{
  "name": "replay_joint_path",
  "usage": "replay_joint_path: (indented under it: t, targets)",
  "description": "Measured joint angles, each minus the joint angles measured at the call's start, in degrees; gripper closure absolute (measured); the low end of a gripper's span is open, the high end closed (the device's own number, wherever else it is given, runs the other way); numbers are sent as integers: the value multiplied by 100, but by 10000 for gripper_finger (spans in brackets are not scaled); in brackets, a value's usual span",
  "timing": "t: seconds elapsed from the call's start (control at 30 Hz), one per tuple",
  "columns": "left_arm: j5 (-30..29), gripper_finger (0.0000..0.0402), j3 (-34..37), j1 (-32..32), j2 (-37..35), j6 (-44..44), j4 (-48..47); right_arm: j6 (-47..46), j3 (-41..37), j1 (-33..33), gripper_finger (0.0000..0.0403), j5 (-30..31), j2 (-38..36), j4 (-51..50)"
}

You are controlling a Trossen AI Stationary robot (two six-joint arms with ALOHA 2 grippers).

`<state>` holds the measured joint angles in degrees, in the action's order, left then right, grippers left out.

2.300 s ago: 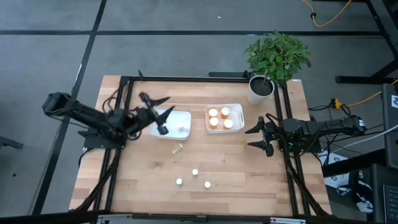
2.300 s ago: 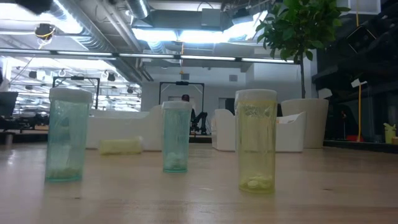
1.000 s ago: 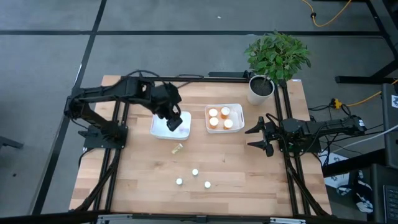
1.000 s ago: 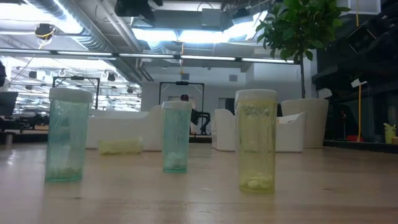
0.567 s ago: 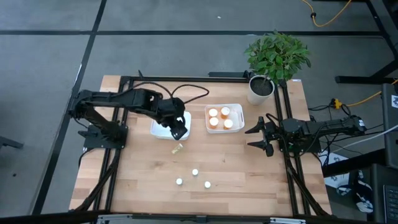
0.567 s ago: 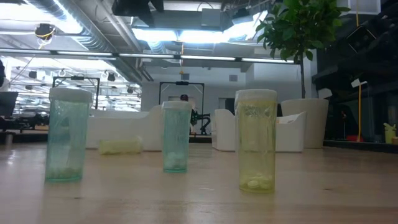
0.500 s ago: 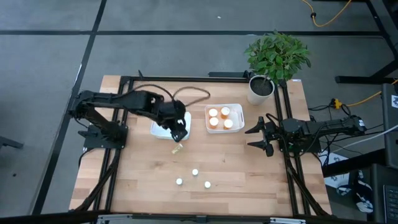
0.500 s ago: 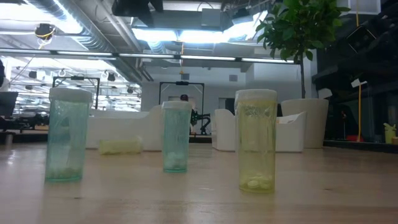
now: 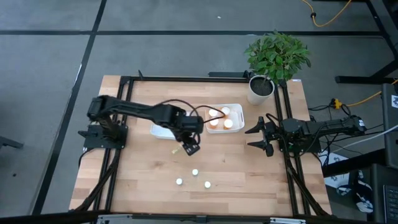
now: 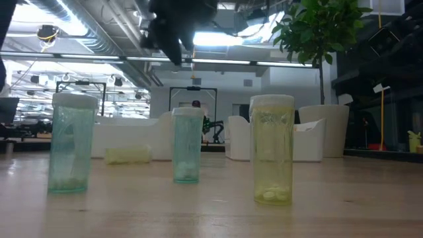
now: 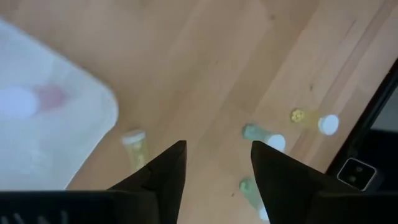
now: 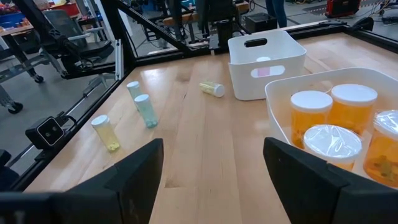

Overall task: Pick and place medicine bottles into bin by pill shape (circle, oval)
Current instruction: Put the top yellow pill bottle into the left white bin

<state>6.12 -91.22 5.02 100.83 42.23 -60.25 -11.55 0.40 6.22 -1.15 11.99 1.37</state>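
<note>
My left gripper [image 9: 190, 147] is open and empty, above the table just past the near right corner of the left white bin [image 9: 160, 130]. It also shows at the top of the low view [image 10: 170, 30]. A pale yellow bottle [image 11: 135, 147] lies on its side on the wood beside it [image 9: 178, 150]. Three small white-capped bottles stand upright nearer the front edge: [image 9: 194, 172], [image 9: 179, 182], [image 9: 208, 184]. One purple-tinted bottle [image 11: 28, 99] lies in the left bin. Several orange bottles [image 9: 219, 117] stand in the right bin [image 9: 238, 112]. My right gripper [image 9: 256, 135] is open and waits at the right edge.
A potted plant [image 9: 267, 62] stands at the far right corner. Black frame rails [image 9: 186, 78] run around the table. Bare wood lies between the bins and the three upright bottles, and toward the front right.
My left gripper has gone from over the left white bin toward the table's near edge and right. It now stands beside the lying yellow bottle and has come into the top of the low view. The bottles have not moved.
</note>
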Motion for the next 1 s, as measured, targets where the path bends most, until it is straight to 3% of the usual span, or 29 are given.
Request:
replay_joint_path:
  t: [0.17, 0.4, 1.0]
  targets:
    - [409, 228, 0, -82, 501, -478, 127, 0, 1, 0, 124, 1, 0, 0]
    - [447, 228, 0, -101, 1015, -964, 88, 0, 2, 0, 124, 0, 0, 0]
    - [30, 228, 2, -472, 1144, -1468, -358, 0, 0, 2, 124, 0, 0, -2]
